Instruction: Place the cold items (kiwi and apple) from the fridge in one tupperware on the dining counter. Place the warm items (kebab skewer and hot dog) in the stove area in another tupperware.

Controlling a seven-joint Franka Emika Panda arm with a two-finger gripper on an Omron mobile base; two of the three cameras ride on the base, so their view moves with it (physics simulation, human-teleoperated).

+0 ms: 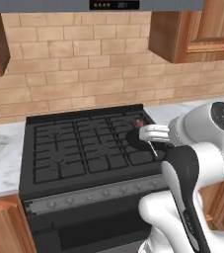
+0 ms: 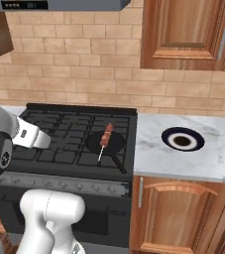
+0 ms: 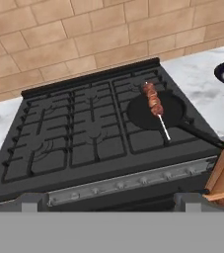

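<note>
Skewer in the pan, hand wide and empty

Kebab skewer (image 3: 154, 105) lay across a black frying pan (image 3: 144, 117) on the front right burner of the stove (image 3: 84, 143), its chunks of browned meat over the pan's far half and its bare pale stick reaching past the near rim onto the grate. The pan's long dark handle pointed toward the front right corner of the stove. In the right base view the same skewer (image 2: 105, 136) sat in the pan (image 2: 96, 144) with its meat end toward the brick wall. On the marble counter (image 2: 218, 158) to the right of the stove stood a dark-rimmed white plate (image 2: 183, 139) with a dark patch at its centre; what that patch was could not be told.

Hovering over the front of the stove, well apart from the pan, the gripper (image 3: 108, 201) had its two grey fingertips (image 3: 30, 202) spread as far as they go, with nothing between them and nothing touched. From the left base view the white hand overlapped the pan's right side, hiding most of the skewer.
</note>
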